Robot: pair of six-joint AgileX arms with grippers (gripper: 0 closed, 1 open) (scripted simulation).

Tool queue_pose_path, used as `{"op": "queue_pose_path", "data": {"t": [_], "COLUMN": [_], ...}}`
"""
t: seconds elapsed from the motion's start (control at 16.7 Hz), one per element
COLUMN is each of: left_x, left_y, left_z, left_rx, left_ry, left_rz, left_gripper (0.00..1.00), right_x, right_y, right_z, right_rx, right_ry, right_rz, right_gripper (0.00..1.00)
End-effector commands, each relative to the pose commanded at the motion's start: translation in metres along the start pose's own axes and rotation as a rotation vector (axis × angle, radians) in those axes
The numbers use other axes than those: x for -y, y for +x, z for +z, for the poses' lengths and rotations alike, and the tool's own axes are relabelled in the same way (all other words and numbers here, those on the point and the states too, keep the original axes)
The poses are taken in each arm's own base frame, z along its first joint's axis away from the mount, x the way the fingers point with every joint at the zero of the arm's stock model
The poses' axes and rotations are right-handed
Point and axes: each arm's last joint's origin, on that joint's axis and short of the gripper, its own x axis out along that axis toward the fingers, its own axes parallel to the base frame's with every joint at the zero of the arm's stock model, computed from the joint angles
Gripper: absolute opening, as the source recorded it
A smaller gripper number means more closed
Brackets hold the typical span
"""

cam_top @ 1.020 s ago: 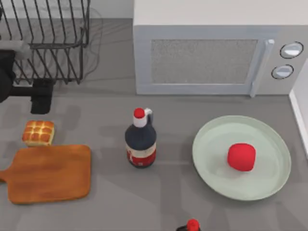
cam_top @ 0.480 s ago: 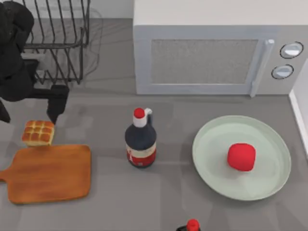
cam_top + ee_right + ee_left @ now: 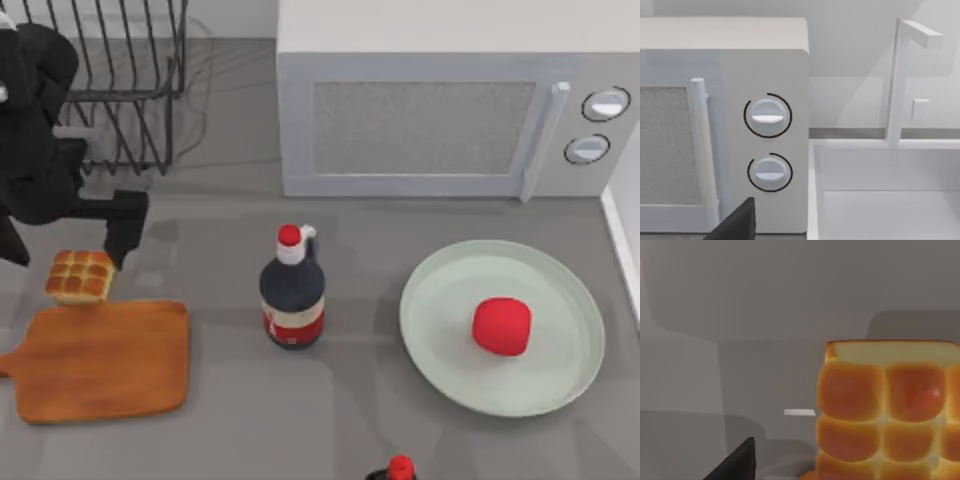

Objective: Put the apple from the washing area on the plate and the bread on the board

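The bread (image 3: 80,277) sits on the table just behind the board (image 3: 105,362), at the left. My left gripper (image 3: 66,240) hovers right behind the bread, open, with one finger (image 3: 122,228) to its right and the other at the table's left edge. The left wrist view has the bread (image 3: 890,410) close up and one fingertip (image 3: 737,465) beside it, apart from it. On the right, the apple (image 3: 501,325) lies on the plate (image 3: 430,290). My right gripper (image 3: 737,225) is parked, open, facing the microwave's knobs.
A dark bottle (image 3: 292,295) with a red cap stands mid-table between board and plate. Another red cap (image 3: 400,468) pokes in at the front edge. A microwave (image 3: 430,120) fills the back, a wire rack (image 3: 110,80) the back left. A white sink (image 3: 890,200) lies right.
My left arm has swung in from the far left and come forward, bringing its open fingers close behind the bread. Bread, apple and bottle have not moved.
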Motion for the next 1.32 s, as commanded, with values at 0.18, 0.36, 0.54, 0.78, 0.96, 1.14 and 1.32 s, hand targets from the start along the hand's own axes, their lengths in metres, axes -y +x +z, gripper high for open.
{"op": "queue_pose_path", "data": {"t": [0.18,0.36,0.54,0.78,0.96,1.14,1.32], "left_x": [0.0,0.001,0.001,0.001,0.001,0.001,0.001], "left_y": [0.031,0.048,0.048,0.048,0.048,0.048,0.048], "left_z": [0.001,-0.001,-0.001,-0.001,-0.001,-0.001,-0.001], "left_rx": [0.013,0.003,0.003,0.003,0.003,0.003,0.003], "left_ry": [-0.001,-0.001,-0.001,-0.001,-0.001,-0.001,-0.001], "left_rz": [0.0,0.0,0.0,0.0,0.0,0.0,0.0], "left_gripper": [1.0,1.0,1.0,0.7,0.47,0.25,0.02], "right_x": [0.0,0.0,0.0,0.0,0.0,0.0,0.0], "right_y": [0.0,0.0,0.0,0.0,0.0,0.0,0.0], "right_z": [0.0,0.0,0.0,0.0,0.0,0.0,0.0], "right_rx": [0.0,0.0,0.0,0.0,0.0,0.0,0.0], "right_ry": [0.0,0.0,0.0,0.0,0.0,0.0,0.0], "right_rz": [0.0,0.0,0.0,0.0,0.0,0.0,0.0], "right_gripper": [1.0,1.0,1.0,1.0,1.0,1.0,1.0]}}
